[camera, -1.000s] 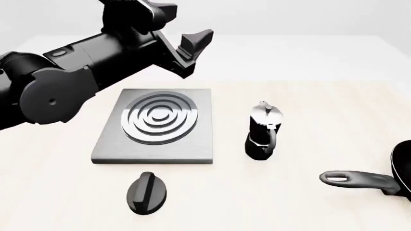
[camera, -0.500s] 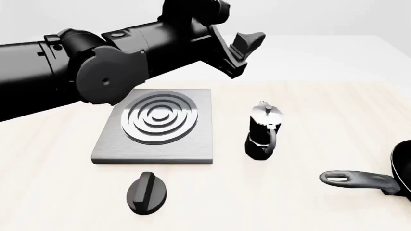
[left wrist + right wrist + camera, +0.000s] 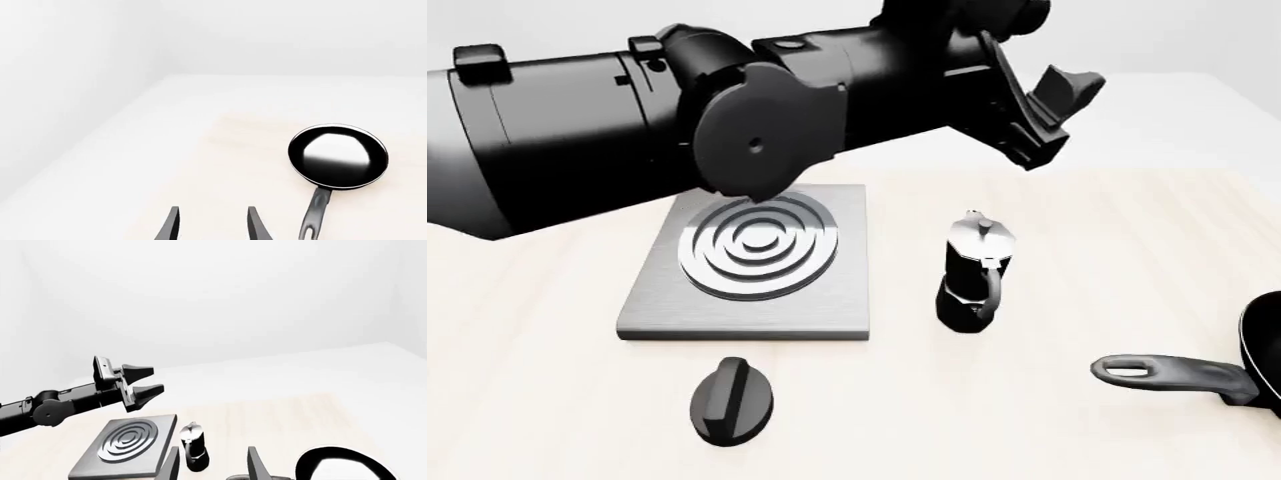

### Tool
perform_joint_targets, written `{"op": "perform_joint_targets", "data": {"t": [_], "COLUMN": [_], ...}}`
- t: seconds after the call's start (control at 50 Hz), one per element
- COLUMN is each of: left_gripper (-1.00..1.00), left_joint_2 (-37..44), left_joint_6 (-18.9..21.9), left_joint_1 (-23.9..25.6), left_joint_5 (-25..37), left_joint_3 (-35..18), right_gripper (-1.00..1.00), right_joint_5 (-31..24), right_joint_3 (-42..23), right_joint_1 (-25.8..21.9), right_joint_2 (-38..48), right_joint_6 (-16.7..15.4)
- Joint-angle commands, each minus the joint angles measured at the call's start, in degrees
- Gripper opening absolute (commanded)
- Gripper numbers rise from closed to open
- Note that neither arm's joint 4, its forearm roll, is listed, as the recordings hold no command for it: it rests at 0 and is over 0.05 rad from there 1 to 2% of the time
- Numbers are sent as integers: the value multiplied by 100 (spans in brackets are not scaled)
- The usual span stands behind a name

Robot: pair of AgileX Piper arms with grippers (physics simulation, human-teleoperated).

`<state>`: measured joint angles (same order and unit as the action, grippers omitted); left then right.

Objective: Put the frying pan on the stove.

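while frying pan (image 3: 1188, 375) lies ungrasped

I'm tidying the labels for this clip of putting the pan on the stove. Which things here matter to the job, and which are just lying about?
Part of the job:
- frying pan
- stove
- left gripper, jaws open, high above the table

Just lying about:
- moka pot
- black oval knob

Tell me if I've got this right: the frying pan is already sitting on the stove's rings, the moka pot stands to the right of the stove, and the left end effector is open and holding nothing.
Not quite. The frying pan lies on the table at the far right, well apart from the stove, whose rings are bare; the front view shows this. The rest holds: the moka pot stands right of the stove, and the left end effector is open and empty.
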<state>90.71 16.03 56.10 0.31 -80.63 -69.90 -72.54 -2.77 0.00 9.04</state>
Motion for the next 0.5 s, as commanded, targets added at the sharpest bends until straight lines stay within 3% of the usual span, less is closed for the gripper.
{"op": "perform_joint_targets", "data": {"t": [0.02,0.12,0.5], "left_gripper": [100,100,100], "left_joint_2": [408,783,1267], "left_joint_6": [-137,-259,51], "left_joint_1": [269,362,966], "left_joint_5": [305,751,1261], "left_joint_3": [-610,-1143,-1624], "right_gripper": [100,100,100], "right_joint_5": [4,4,9], "right_joint_3": [147,142,176], "right_joint_1": [0,-9,7], "right_joint_2": [0,0,0], "right_joint_6": [-54,-56,1]}}
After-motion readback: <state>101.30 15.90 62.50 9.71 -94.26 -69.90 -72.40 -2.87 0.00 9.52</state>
